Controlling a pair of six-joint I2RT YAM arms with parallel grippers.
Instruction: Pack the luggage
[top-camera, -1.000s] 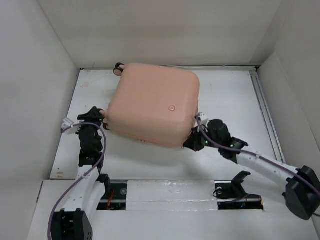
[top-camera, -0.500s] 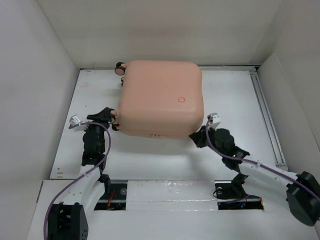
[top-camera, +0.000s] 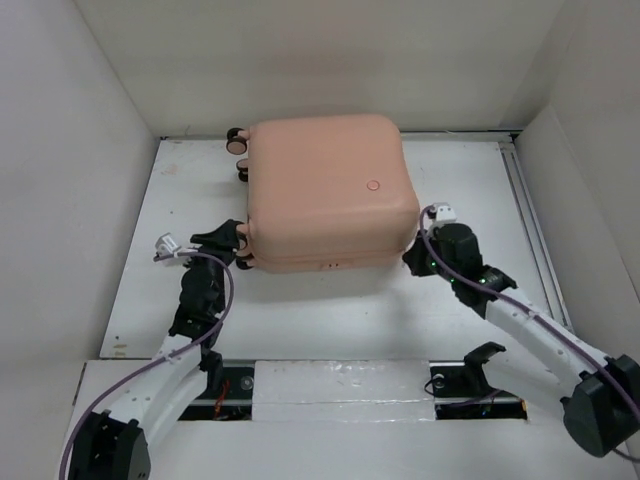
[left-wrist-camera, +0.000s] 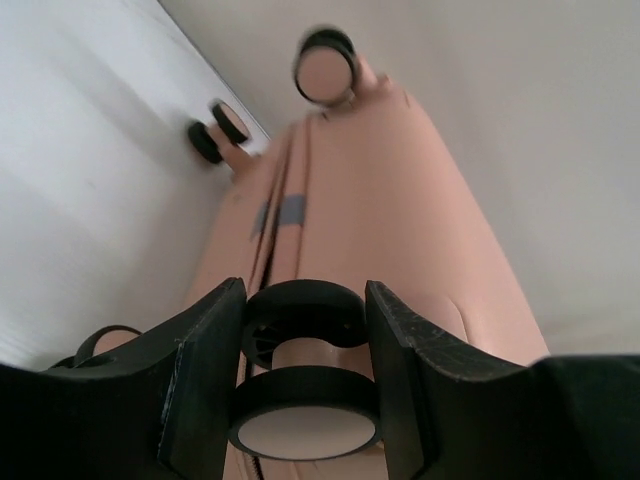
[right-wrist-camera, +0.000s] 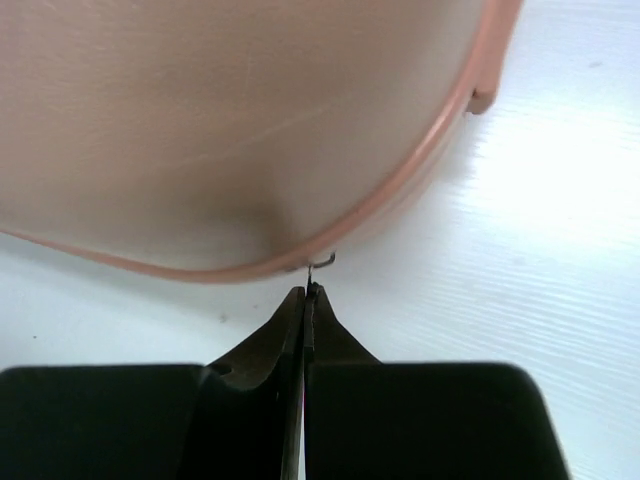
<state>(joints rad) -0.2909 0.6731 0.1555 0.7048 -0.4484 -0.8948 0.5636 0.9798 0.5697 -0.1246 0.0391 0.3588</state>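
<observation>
The pale peach-pink luggage (top-camera: 325, 190) lies closed and flat at the middle back of the white table, its caster wheels on the left side. My left gripper (top-camera: 233, 242) is at its near left corner, shut on a black caster wheel (left-wrist-camera: 305, 400) that fills the gap between the fingers. My right gripper (top-camera: 412, 258) is at the near right corner. In the right wrist view the right gripper (right-wrist-camera: 310, 292) is pinched shut on a thin metal zipper pull (right-wrist-camera: 320, 264) hanging from the shell's rim (right-wrist-camera: 400, 190). The lining is hidden.
Two more wheels (top-camera: 235, 140) stick out at the luggage's far left corner. White walls enclose the table on three sides, with a rail (top-camera: 525, 215) along the right edge. The arm bases stand on a raised ledge (top-camera: 340, 380) at the front.
The luggage has swung round to lie square with the table. My left gripper followed its near left corner to the right, and my right gripper moved right and back along the near right corner.
</observation>
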